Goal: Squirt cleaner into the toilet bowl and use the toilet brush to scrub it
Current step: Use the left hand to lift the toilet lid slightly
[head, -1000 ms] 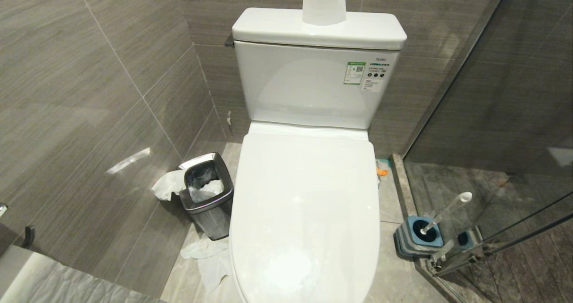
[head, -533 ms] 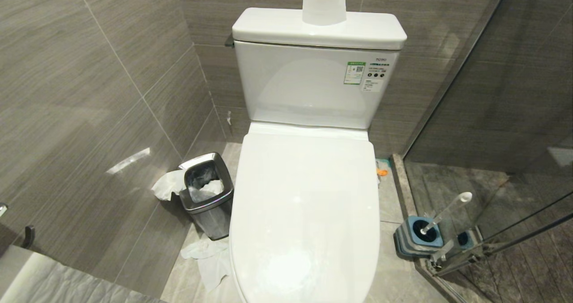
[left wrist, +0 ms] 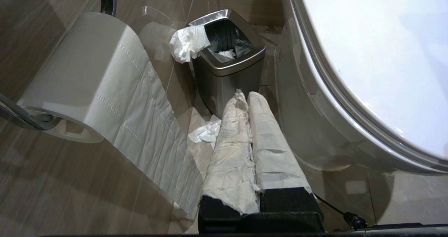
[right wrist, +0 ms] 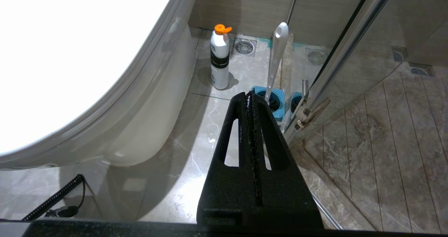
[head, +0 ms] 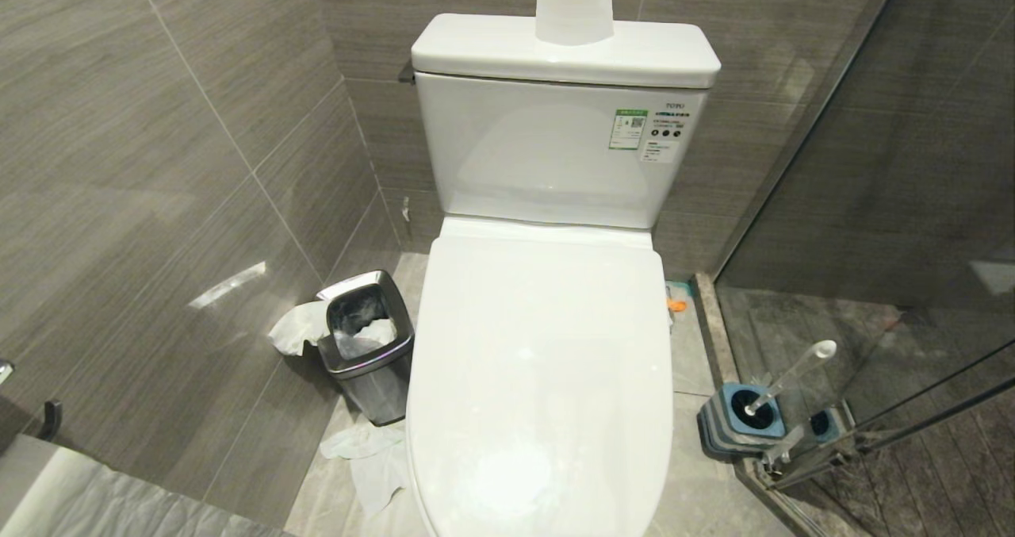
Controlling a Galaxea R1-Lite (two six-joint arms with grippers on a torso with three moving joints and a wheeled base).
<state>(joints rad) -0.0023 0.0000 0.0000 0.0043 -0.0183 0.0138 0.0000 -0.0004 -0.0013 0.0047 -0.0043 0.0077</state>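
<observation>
Glossy white ceramic toilet bowl (head: 539, 378), lid down; slim whitish toilet brush (head: 793, 374) slanting from ribbed blue-grey holder (head: 725, 430). Right wrist alone catching white orange-capped bottle (right wrist: 219, 60). Paper-wrapped left gripper (left wrist: 247, 98) and black right gripper (right wrist: 249, 98) both clenched, empty.

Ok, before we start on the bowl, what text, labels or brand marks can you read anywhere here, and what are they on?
"TOTO", faint, top of the white sticker on the tank.
Rest of that white sticker: black round icons and small print, too small to read.
Green sticker on the tank: holds a square code; its words are too small to read.
White bottle with orange cap: black band, no readable text.
</observation>
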